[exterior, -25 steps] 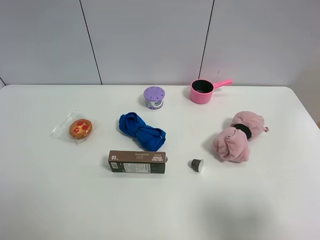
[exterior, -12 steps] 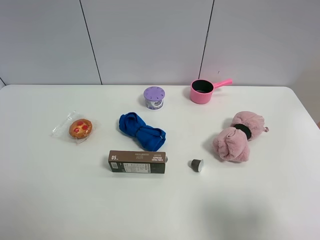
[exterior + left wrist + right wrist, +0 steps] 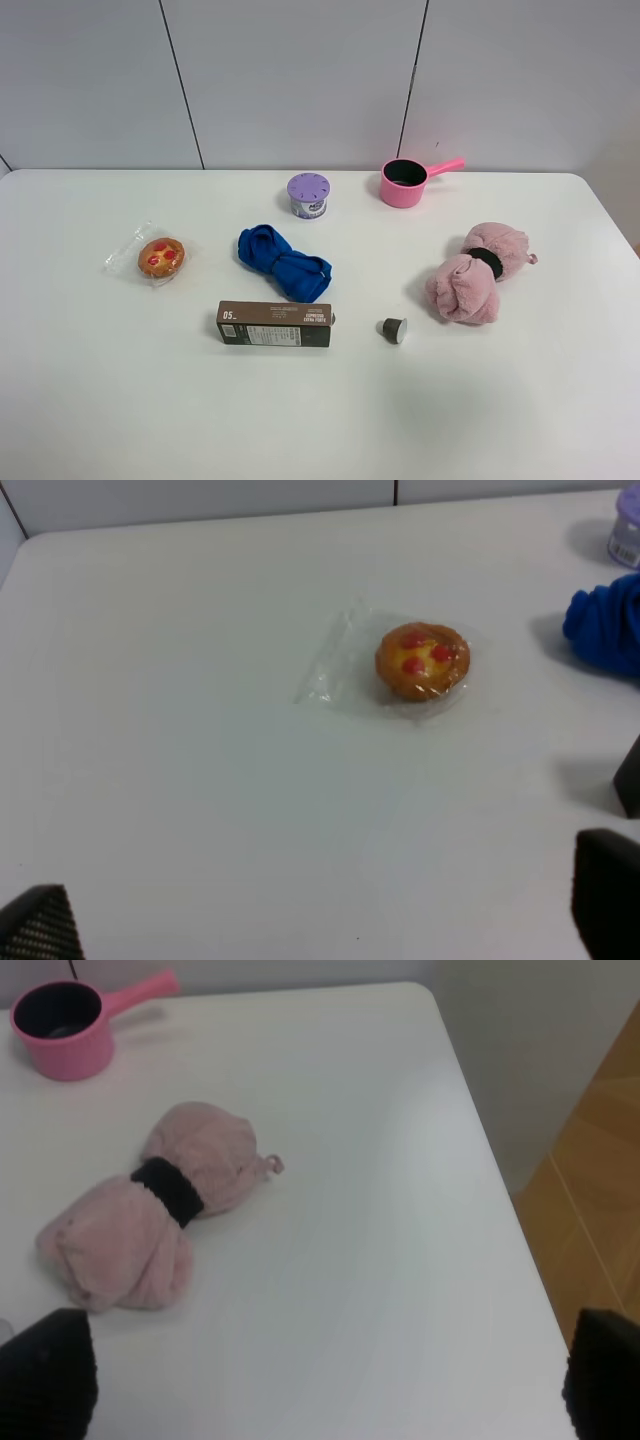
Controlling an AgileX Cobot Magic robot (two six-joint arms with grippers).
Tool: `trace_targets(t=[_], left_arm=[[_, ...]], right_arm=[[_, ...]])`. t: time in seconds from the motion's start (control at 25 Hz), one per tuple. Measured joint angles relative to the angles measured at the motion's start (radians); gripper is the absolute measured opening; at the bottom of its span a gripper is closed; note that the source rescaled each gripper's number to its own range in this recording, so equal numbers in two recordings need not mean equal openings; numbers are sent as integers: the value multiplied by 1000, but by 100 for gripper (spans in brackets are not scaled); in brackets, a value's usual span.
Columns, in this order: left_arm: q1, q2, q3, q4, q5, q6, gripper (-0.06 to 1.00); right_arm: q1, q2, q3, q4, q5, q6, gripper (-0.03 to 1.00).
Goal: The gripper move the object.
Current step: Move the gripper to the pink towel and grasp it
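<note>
Neither gripper shows in the exterior high view. In the left wrist view my left gripper (image 3: 320, 920) is open and empty, fingertips wide apart, short of a wrapped fruit tart (image 3: 422, 661) that lies at the table's left (image 3: 161, 257). In the right wrist view my right gripper (image 3: 320, 1375) is open and empty, near a pink rolled towel with a black band (image 3: 150, 1205) at the table's right (image 3: 477, 272). A blue cloth (image 3: 284, 262) lies at the middle. A brown box (image 3: 274, 324) lies in front of it.
A purple lidded cup (image 3: 309, 194) and a pink saucepan (image 3: 405, 182) stand at the back. A small coffee capsule (image 3: 393, 329) lies right of the box. The white table's right edge (image 3: 500, 1170) drops to a wooden floor.
</note>
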Motion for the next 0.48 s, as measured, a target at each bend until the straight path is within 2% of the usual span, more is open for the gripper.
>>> trace_targets(t=[0.32, 0.48], left_arm=[[0, 0, 0, 0, 0, 0, 100], [0, 0, 0, 0, 0, 0, 100]], right_arm=[[0, 324, -239, -8, 9, 23, 96], [0, 499, -309, 1, 9, 105, 95]])
